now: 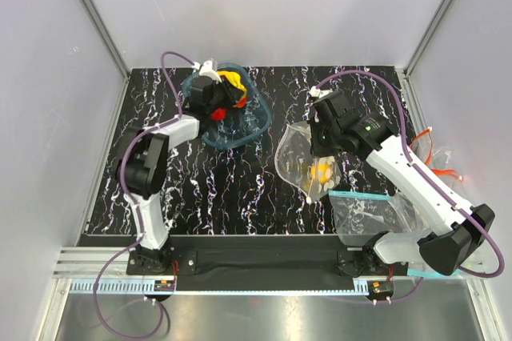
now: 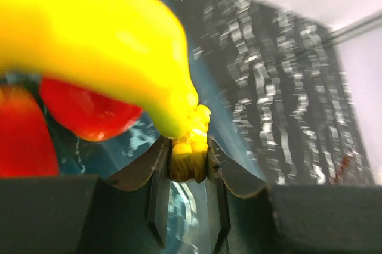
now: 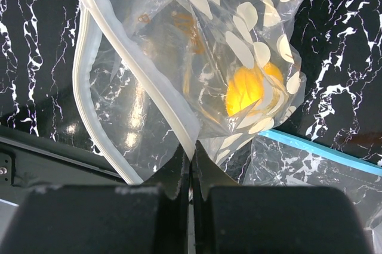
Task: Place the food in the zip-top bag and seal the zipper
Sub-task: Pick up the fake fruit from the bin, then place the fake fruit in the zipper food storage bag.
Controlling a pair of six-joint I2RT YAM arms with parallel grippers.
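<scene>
My left gripper (image 2: pixel 190 158) is shut on the stem of the yellow banana bunch (image 2: pixel 89 33) and holds it over the teal bowl (image 1: pixel 254 109); it also shows in the top view (image 1: pixel 232 94). Round red pieces (image 2: pixel 86 111) lie under the banana. My right gripper (image 3: pixel 191 155) is shut on the pale zipper strip (image 3: pixel 164 102) of the polka-dot zip-top bag (image 3: pixel 239 45) and holds its mouth up. A yellow lemon-like piece (image 3: pixel 248 90) sits inside the bag, which also shows in the top view (image 1: pixel 308 161).
A plain clear bag with a teal strip (image 1: pixel 364 195) lies at the front right, close to the polka-dot bag. Orange cable ties (image 1: pixel 432 153) lie at the right edge. Grey walls enclose the black marbled table (image 1: pixel 208 189).
</scene>
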